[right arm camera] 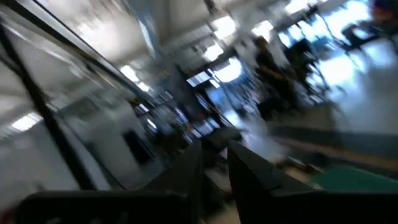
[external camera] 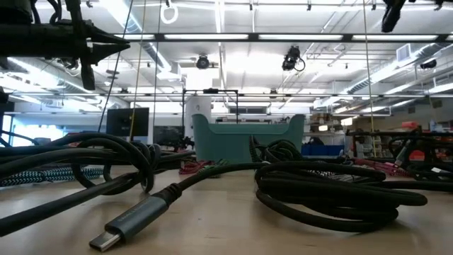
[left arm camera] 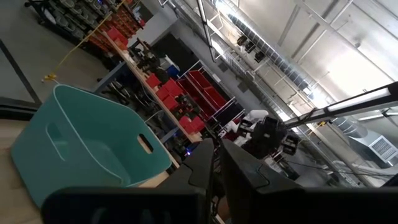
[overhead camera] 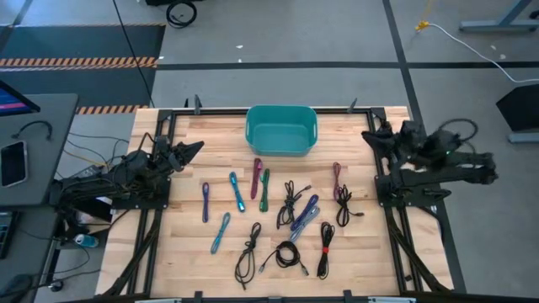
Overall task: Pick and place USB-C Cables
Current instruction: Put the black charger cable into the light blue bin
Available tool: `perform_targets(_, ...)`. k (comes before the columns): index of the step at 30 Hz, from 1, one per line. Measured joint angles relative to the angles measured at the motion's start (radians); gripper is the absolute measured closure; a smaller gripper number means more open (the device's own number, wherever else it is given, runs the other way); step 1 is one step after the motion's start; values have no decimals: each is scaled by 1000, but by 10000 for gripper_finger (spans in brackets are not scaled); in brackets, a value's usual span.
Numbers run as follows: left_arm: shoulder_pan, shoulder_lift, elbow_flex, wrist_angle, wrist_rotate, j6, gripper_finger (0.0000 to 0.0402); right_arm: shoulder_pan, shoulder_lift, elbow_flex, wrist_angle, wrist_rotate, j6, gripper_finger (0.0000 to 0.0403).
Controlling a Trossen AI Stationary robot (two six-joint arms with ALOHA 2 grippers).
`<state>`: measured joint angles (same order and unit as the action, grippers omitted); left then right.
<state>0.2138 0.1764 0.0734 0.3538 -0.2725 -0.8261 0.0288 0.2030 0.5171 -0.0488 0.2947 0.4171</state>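
High view showed thin coloured USB-C cables (overhead camera: 286,220) strewn near the teal rectangular plastic bin (overhead camera: 281,130), left gripper (overhead camera: 195,148) clenched empty, right gripper (overhead camera: 370,136) with a slight gap between its fingers, tangled coils risking a double pick.

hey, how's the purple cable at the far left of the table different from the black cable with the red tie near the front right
The purple cable is a short, tight, straight bundle; the black cable with the red tie is a longer, looser bundle. The purple one lies at the left end of the spread, nearer the left gripper; the black one lies toward the front right. Both lie lengthwise on the wooden table, outside the teal bin.
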Motion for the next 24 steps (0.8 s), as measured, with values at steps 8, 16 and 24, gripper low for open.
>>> perform_targets(8, 2, 0, 0, 0, 0, 3, 365, 0, 179, 314, -534, 132, 65, 292)
perform_targets(16, 2, 0, 0, 1, 0, 78, 365, 0, 348, 385, -774, 69, 187, 288)
perform_targets(24, 2, 0, 0, 0, 0, 90, 365, 0, 559, 385, -1041, -72, 356, 288)
